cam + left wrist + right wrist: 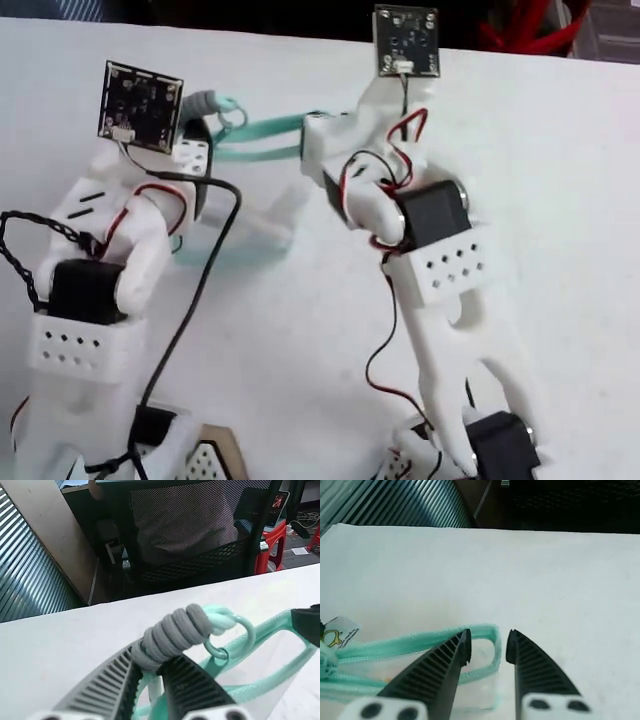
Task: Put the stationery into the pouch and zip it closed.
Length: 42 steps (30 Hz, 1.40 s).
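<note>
The clear pouch (262, 228) with a mint-green zipper (262, 137) lies on the white table between my two arms. My left gripper (159, 656) is shut on the grey wound cord (172, 632) of the zipper pull, which hangs from a mint ring (227, 637); from above this gripper (205, 112) sits at the pouch's left end. My right gripper (487, 647) is open, its fingertips straddling the other end of the pouch (480, 677), and from above it (315, 135) shows at the zipper's right end. What is inside the pouch is too unclear to tell.
A white label (337, 632) with yellow print sticks out of the pouch's seam. The table's far edge (150, 597) is close behind the pouch, with a black mesh chair (200, 525) beyond it. Bare table (560, 180) lies to the right.
</note>
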Each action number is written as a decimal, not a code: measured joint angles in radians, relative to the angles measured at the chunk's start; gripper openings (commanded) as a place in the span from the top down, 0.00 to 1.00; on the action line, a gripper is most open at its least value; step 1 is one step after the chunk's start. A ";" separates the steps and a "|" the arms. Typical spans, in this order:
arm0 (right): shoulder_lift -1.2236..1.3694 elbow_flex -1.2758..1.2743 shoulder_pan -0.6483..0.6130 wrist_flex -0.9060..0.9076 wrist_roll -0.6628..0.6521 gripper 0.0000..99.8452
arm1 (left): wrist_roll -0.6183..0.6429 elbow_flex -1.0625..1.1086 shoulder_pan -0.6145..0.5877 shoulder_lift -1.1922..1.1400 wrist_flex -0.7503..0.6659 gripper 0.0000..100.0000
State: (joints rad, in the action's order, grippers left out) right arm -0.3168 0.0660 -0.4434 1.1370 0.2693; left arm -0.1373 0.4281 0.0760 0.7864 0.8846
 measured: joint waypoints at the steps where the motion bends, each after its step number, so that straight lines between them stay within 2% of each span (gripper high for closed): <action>1: 0.009 0.000 -0.002 0.000 0.000 0.92 | 0.000 0.000 0.000 0.000 0.000 0.98; 3: 0.032 0.000 0.003 0.000 0.000 0.99 | 0.000 0.000 0.000 0.000 0.000 0.98; 13: 0.064 0.003 0.008 0.005 0.000 0.98 | 0.000 0.018 0.003 -0.002 -0.025 0.98; 19: 0.064 0.003 -0.006 0.014 0.000 0.98 | -0.002 0.084 0.107 0.000 -0.133 0.98; 28: 0.066 0.003 -0.005 0.009 -0.002 0.98 | -0.002 0.094 0.245 -0.002 -0.181 0.98; 37: 0.066 0.003 -0.005 0.021 -0.002 0.98 | -0.017 0.098 0.244 -0.002 -0.221 0.98; 42: 0.064 0.005 -0.008 0.049 -0.002 0.98 | -0.071 0.110 0.135 -0.002 -0.221 0.98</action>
State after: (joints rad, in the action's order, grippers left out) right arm -0.2524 0.0706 -0.4511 1.1861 0.2677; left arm -0.2079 0.5386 0.2110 0.7848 0.6636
